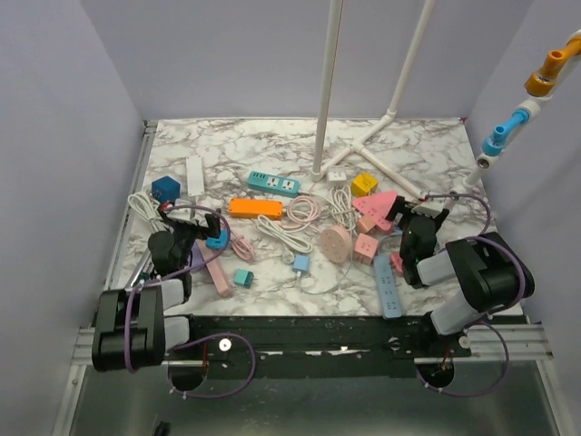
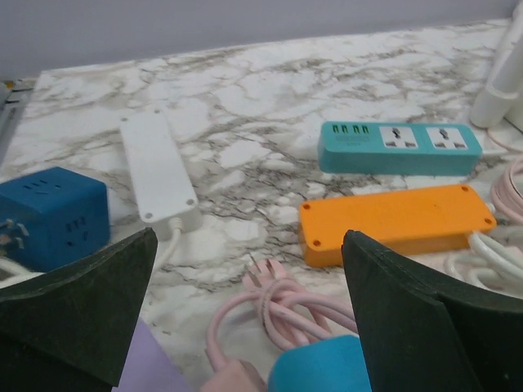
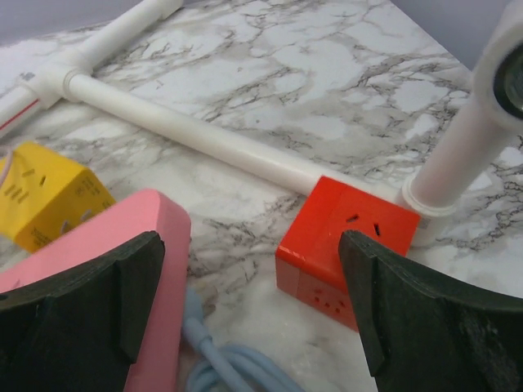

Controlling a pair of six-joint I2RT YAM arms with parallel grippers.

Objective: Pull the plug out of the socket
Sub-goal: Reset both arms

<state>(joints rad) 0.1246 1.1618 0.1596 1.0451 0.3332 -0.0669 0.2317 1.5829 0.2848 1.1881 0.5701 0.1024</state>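
Several power strips and cube sockets lie across the marble table [image 1: 272, 145]. No view shows a plug seated in a socket. My left gripper [image 2: 249, 237] [image 1: 192, 225] hangs open over a loose pink plug [image 2: 265, 273] with bare prongs and its coiled pink cable [image 2: 306, 314]; a teal block [image 2: 327, 367] lies just below. My right gripper [image 3: 252, 237] [image 1: 423, 213] is open, with a red cube socket [image 3: 347, 245] by its right finger and a pink power strip [image 3: 98, 237] by its left. Nothing is held.
An orange strip [image 2: 398, 220], a teal strip [image 2: 398, 147], a white strip [image 2: 159, 175] and a blue cube [image 2: 53, 216] lie ahead of the left gripper. A yellow cube [image 3: 49, 196], a light blue cable [image 3: 221, 367] and white pipes [image 3: 204, 135] surround the right one.
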